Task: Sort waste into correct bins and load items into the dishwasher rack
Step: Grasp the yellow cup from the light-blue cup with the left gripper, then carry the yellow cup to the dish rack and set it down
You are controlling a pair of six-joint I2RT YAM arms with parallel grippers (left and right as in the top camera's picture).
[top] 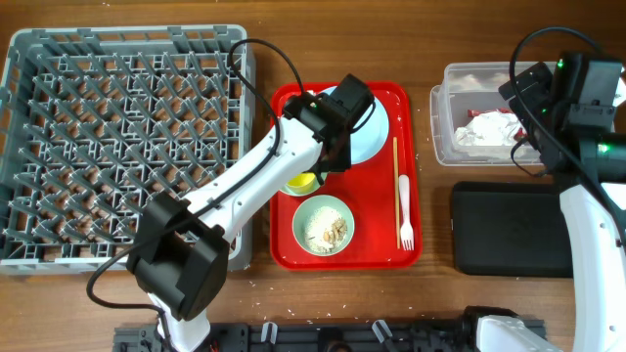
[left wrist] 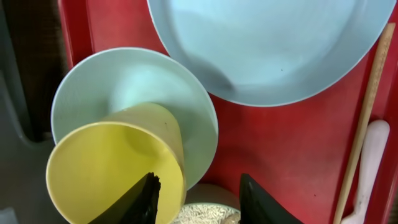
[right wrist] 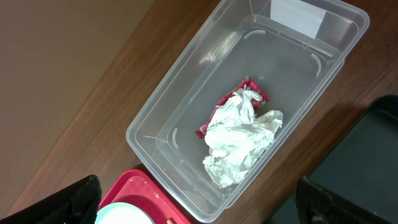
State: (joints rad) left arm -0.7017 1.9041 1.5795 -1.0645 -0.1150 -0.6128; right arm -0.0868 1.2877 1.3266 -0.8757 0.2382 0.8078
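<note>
Waste lies in the clear rectangular plastic tub [right wrist: 155,106] at the table's far right: the crumpled white paper napkin [right wrist: 242,140] rests on top of the red printed wrapper [right wrist: 258,92], which shows only at the napkin's edges. Pale beige rice-like crumbs [top: 328,230] sit apart from these, inside 1 pale blue bowl [top: 324,225] on the red serving tray [top: 381,249]. The shallow black rectangular tray [top: 509,230] lies just beside the tub, on the near side.

On the red tray, the pale blue round plate [left wrist: 261,43] takes the far end. The other pale blue bowl [left wrist: 124,81] sits next to it at the tray's left edge, with the small yellow cup [left wrist: 118,162] tilted in it, mouth towards the wrist camera. Along the tray's right side, the thin wooden chopstick lies lengthwise beside the white fork [left wrist: 373,162].

The left gripper [left wrist: 198,196] hangs over the cup and the 2 bowls with its fingers partly open and closing, and nothing clamped; 1 fingertip overlaps the cup's rim in the wrist view, though contact cannot be judged. The right gripper [right wrist: 199,193] hovers above the tub, its 2 fingers far apart and empty.

The large square grey plastic dishwasher rack [top: 117,147] stands left of the red tray.
</note>
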